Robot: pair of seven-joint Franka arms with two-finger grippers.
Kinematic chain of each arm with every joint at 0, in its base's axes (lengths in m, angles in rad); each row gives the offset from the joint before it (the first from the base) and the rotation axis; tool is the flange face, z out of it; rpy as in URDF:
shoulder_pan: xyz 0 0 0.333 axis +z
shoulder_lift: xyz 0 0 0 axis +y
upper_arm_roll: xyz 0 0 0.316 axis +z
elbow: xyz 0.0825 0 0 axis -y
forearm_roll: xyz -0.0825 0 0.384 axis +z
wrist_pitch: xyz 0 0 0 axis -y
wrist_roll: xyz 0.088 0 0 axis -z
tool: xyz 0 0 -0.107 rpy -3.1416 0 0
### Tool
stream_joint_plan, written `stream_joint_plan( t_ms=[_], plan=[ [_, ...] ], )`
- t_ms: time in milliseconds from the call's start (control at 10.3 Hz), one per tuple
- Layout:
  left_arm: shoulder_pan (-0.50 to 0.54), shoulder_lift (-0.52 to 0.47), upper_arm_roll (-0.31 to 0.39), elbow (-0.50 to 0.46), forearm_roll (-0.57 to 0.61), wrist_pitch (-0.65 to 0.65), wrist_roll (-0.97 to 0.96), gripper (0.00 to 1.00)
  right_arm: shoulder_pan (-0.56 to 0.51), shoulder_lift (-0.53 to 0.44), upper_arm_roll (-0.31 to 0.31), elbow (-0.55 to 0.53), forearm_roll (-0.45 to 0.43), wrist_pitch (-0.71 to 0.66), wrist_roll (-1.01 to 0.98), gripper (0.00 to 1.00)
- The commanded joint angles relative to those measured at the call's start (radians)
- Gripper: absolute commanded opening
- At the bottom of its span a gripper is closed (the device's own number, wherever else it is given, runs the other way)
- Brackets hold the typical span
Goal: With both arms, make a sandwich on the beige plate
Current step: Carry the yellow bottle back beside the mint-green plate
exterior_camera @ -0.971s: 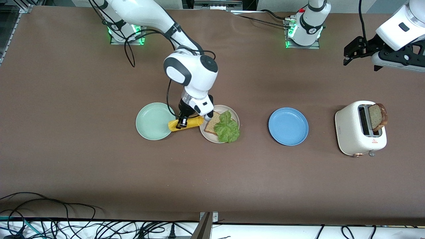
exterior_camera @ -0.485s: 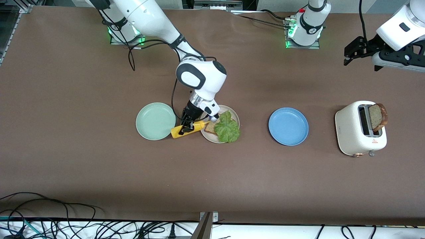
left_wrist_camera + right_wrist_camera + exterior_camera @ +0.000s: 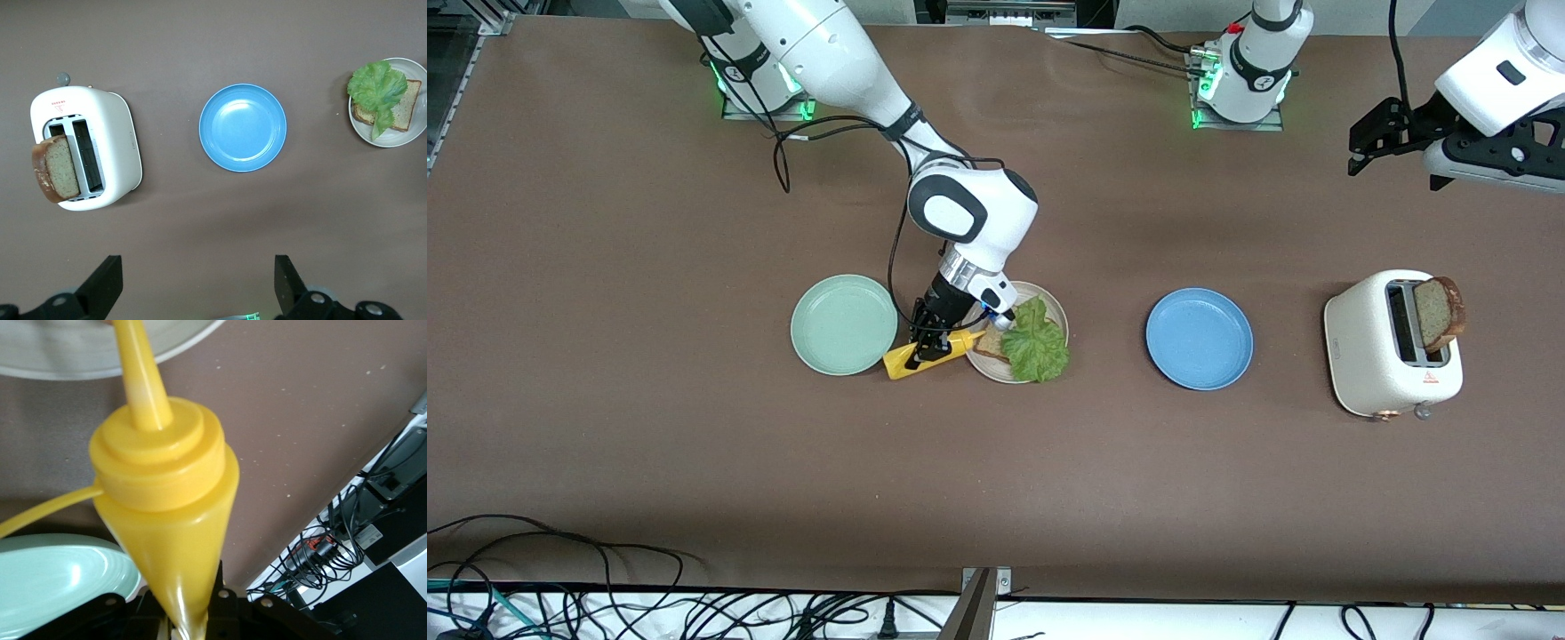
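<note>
the yellow sauce bottle (image 3: 927, 352) gripped by the right gripper (image 3: 930, 342) has been tipped, nozzle toward the beige plate (image 3: 1055, 307); saucing seems imminent. the left gripper (image 3: 193, 287) waits, spread wide.

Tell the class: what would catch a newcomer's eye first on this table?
Likely the yellow squeeze bottle, gripped by the right pincer and tilted with its nozzle toward the beige plate, where lettuce lies on a bread slice. Next, the white toaster at the left arm's end, a toast slice sticking up.
</note>
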Motion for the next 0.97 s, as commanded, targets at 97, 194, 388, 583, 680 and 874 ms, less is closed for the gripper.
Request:
stream_joint_plan(
  t_ms=[97, 194, 388, 583, 680, 874],
  plan=[
    [0.018, -0.002, -0.001, 0.01, -0.015, 0.0, 0.008, 1.0, 0.005, -0.016, 0.002, 0.11, 0.104, -0.108, -0.029, 0.0],
    [0.025, -0.002, -0.001, 0.01, -0.015, 0.0, 0.008, 1.0, -0.018, -0.057, -0.005, 0.135, 0.238, -0.11, -0.099, 0.0],
    [0.034, 0.018, -0.003, 0.01, -0.015, 0.0, 0.002, 1.0, -0.125, -0.158, -0.008, 0.144, 0.501, -0.111, -0.204, 0.0],
    [0.034, 0.03, -0.003, 0.001, -0.01, -0.002, -0.001, 1.0, -0.29, -0.235, -0.007, 0.129, 0.813, -0.13, -0.357, 0.0],
    [0.034, 0.058, -0.003, 0.002, -0.002, -0.011, -0.001, 1.0, -0.385, -0.246, -0.007, 0.129, 0.964, -0.151, -0.452, 0.0],
    [0.034, 0.091, -0.005, 0.007, 0.066, -0.017, 0.002, 1.0, -0.548, -0.251, -0.007, 0.12, 1.196, -0.203, -0.671, 0.0]
  ],
)
